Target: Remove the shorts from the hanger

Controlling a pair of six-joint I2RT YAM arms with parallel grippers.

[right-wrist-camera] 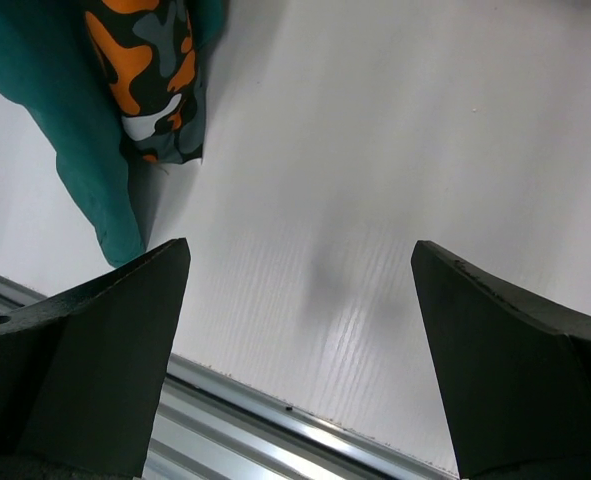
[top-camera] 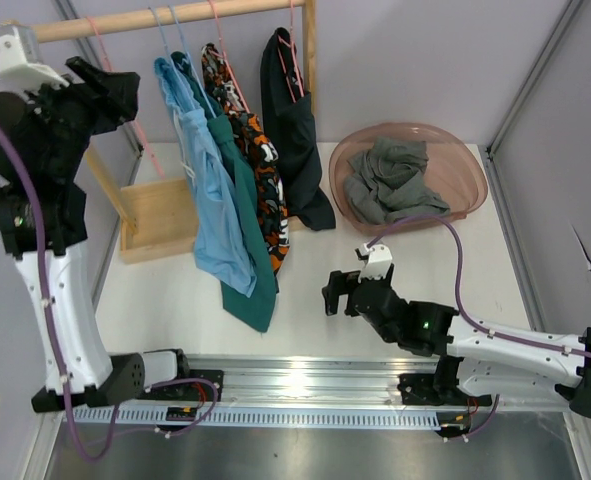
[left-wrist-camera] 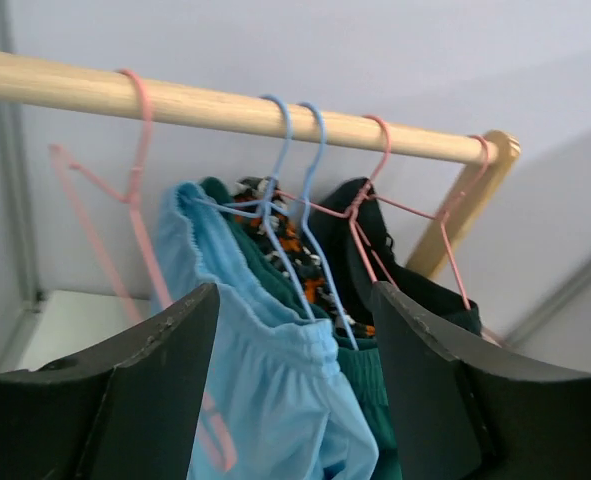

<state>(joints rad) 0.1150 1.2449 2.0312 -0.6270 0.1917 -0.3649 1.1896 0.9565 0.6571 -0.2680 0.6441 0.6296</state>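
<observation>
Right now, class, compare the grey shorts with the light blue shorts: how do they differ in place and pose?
The grey shorts lie crumpled in the pink bowl; the light blue shorts hang under the wooden rail. The grey shorts are a low heap, while the light blue shorts drape long. The grey shorts lie alone in the bowl; the light blue shorts touch the dark teal shorts. Both are soft cloth shorts.

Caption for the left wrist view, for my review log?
Open left claw faces the wooden rod: light blue, teal, patterned and black shorts hang beside an empty pink hanger.
</observation>
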